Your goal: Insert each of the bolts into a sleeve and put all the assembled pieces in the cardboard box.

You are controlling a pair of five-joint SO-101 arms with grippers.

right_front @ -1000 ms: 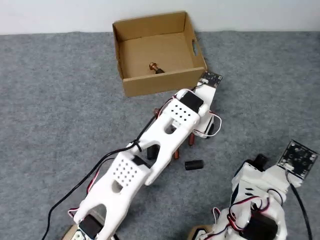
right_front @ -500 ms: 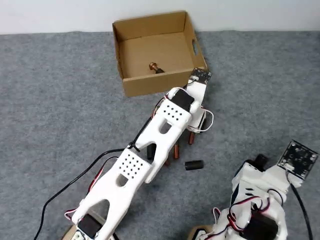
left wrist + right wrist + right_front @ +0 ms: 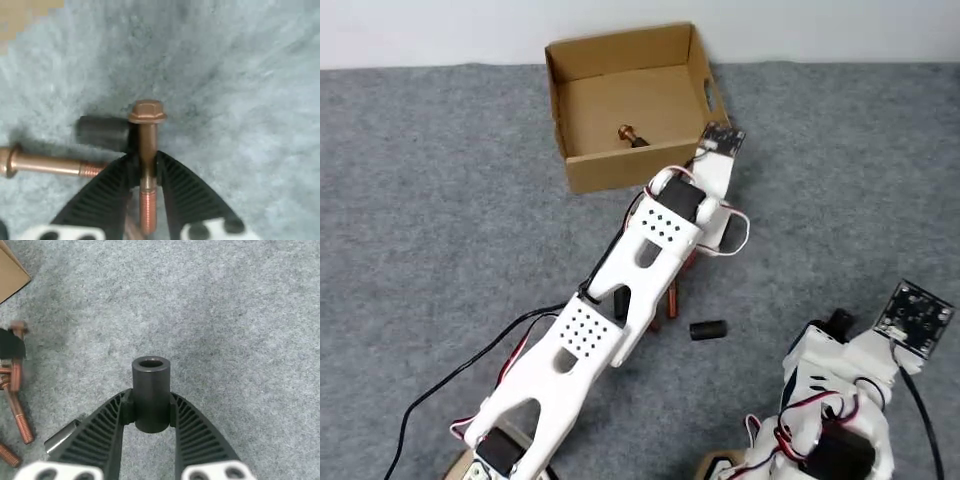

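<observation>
The right gripper (image 3: 150,407) holds a black sleeve (image 3: 151,380) between its fingers (image 3: 105,432), with bolts (image 3: 20,410) lying nearby.

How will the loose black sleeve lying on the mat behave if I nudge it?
The loose sleeve is a short round cylinder lying on its side, so it will probably roll rather than slide. It looks rigid, so it shouldn't deform when gripped. The fuzzy grey mat should damp the roll, likely stopping it soon.
</observation>
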